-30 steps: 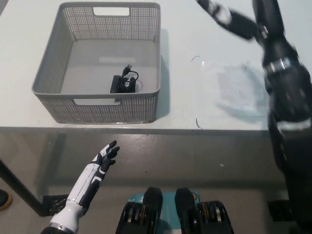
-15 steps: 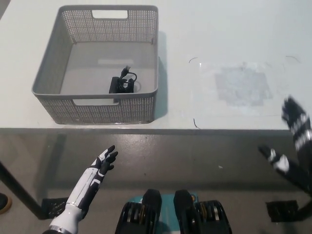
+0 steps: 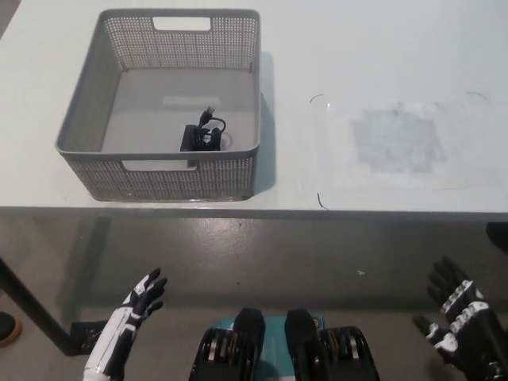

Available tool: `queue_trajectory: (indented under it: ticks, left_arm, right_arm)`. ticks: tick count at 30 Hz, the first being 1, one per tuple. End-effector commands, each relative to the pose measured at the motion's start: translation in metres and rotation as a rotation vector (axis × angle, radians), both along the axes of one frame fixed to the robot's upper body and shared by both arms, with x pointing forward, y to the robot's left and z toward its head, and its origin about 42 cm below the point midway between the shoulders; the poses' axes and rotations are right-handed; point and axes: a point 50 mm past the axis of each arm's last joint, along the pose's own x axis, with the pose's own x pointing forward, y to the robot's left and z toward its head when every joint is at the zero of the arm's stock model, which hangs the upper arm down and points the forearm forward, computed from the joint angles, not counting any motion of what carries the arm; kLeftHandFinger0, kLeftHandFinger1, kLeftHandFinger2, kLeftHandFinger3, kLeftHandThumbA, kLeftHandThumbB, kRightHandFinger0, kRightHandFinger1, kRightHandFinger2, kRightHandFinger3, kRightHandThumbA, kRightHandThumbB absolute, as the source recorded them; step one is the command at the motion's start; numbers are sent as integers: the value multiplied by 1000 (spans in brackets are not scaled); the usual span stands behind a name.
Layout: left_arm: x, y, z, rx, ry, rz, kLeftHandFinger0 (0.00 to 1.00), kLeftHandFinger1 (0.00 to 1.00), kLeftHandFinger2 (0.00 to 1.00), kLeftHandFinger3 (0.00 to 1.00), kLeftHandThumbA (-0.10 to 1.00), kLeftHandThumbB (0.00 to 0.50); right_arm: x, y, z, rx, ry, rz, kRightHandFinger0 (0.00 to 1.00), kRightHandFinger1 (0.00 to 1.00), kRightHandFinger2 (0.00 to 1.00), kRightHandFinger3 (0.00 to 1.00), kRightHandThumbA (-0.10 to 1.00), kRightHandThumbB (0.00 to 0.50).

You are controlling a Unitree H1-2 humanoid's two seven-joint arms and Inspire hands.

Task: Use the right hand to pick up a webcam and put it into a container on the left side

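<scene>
A small black webcam (image 3: 200,136) with its coiled cable lies on the floor of the grey perforated basket (image 3: 87,103), near the basket's front wall. The basket stands on the left part of the white table (image 3: 333,48). My black right hand (image 3: 459,311) is held in front of the table's front edge at the lower right, open, fingers spread, holding nothing. My white left hand (image 3: 135,305) rests low at the lower left, also open and in front of the table.
A clear plastic sheet (image 3: 393,143) with a greyish patch lies flat on the table's right half. The table's front edge (image 3: 317,211) runs across the middle of the picture. A dark table leg (image 3: 32,311) slants at the lower left.
My right arm has swung from over the table's back right down and off the table to the lower right corner. My left hand has sunk lower. The webcam stays in the basket.
</scene>
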Motion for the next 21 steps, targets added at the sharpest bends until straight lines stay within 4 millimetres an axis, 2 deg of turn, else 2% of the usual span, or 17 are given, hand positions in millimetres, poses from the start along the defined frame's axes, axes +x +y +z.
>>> queue_trajectory:
  ticks: [1, 9, 12, 14, 16, 18, 21]
  left_arm:
    - [-2, 3, 6, -38, -66, 19, 1000, 1000, 1000, 1000, 1000, 119]
    - [-4, 2, 4, -45, -61, 32, 1000, 1000, 1000, 1000, 1000, 100]
    - [-3, 3, 4, -45, -59, 35, 1000, 1000, 1000, 1000, 1000, 113]
    - [-2, 3, 4, -44, -61, 35, 1000, 1000, 1000, 1000, 1000, 117]
    - [-1, 3, 4, -46, -64, 35, 1000, 1000, 1000, 1000, 1000, 115]
    - [-1, 3, 3, -48, -64, 36, 1000, 1000, 1000, 1000, 1000, 114]
    - [-1, 5, 3, -49, -69, 38, 1000, 1000, 1000, 1000, 999, 101]
  right_arm:
    - [11, 6, 3, 45, -82, 44, 1000, 1000, 1000, 1000, 1000, 318]
    - [15, 4, -2, 71, -69, 55, 1000, 1000, 1000, 1000, 1000, 288]
    - [16, 4, -2, 69, -72, 58, 1000, 1000, 1000, 1000, 1000, 278]
    - [16, 4, -3, 64, -75, 59, 1000, 1000, 1000, 1000, 1000, 280]
    - [17, 5, -2, 58, -69, 55, 1000, 1000, 1000, 1000, 1000, 303]
    - [17, 5, -1, 59, -70, 66, 1000, 1000, 1000, 1000, 1000, 275]
    - [19, 6, 0, 64, -71, 70, 1000, 1000, 1000, 1000, 1000, 269]
